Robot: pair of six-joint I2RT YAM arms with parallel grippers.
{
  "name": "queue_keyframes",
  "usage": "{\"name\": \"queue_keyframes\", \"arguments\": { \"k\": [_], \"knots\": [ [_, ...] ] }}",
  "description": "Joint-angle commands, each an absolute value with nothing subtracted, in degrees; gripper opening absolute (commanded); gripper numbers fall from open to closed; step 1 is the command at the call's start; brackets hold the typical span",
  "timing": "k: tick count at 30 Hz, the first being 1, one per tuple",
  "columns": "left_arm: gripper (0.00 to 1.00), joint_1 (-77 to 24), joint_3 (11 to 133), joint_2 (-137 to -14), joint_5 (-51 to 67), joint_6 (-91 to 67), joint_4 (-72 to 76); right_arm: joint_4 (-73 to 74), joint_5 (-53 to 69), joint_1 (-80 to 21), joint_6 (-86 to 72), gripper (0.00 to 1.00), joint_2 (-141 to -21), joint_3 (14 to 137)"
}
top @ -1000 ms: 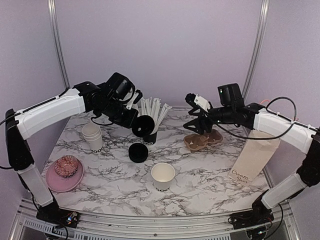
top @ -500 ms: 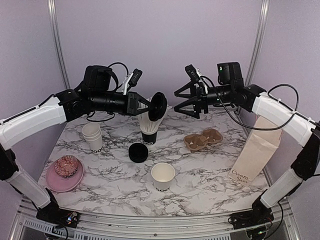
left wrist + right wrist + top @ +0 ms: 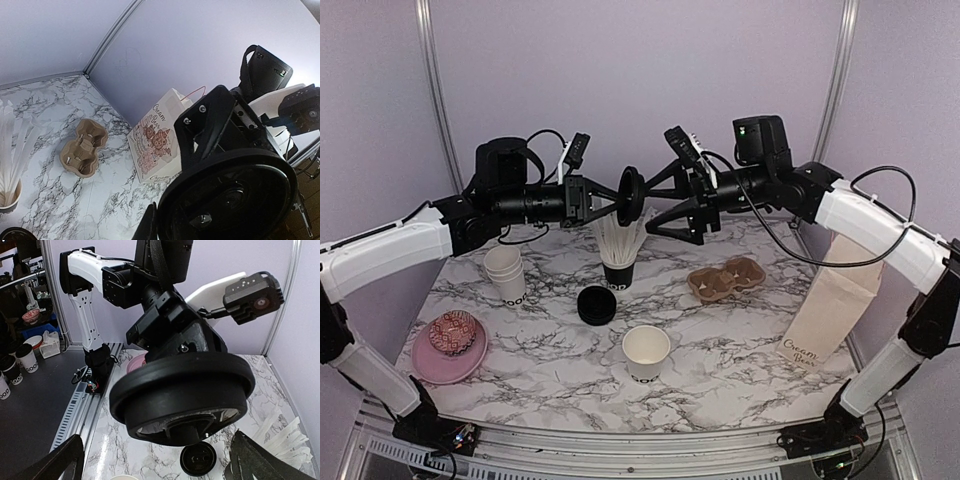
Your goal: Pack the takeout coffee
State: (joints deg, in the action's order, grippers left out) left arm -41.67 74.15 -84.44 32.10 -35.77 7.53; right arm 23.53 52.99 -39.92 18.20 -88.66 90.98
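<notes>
Marble table (image 3: pixel 740 345): paper bag (image 3: pixel 832 305) reads "Cream Bear". Left hand (image 3: pixel 615 197) pinches black lid (image 3: pixel 631 195); right hand (image 3: pixel 655 206) wide.

Lilac walls (image 3: pixel 640 80), marble table (image 3: pixel 740 360)

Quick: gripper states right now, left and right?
Left gripper: shut on lid, held in the air.
Right gripper: open, holding nothing.
</notes>
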Motion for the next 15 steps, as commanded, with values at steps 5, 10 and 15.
{"name": "queue_keyframes", "arguments": {
  "k": [5,10,15],
  "knots": [
    [0.11,-41.62,72.80,-81.90,33.72,-37.47,11.34,21.26,50.07,-40.49,15.25,0.97,-89.81,93.46],
    [0.10,-41.61,72.65,-82.26,34.11,-37.83,11.40,20.94,51.14,-40.48,14.25,0.99,-90.38,94.36],
    [0.10,-41.65,72.66,-82.56,34.74,-38.00,11.51,20.42,51.48,-40.60,13.30,0.99,-90.93,95.06]
  ]
}}
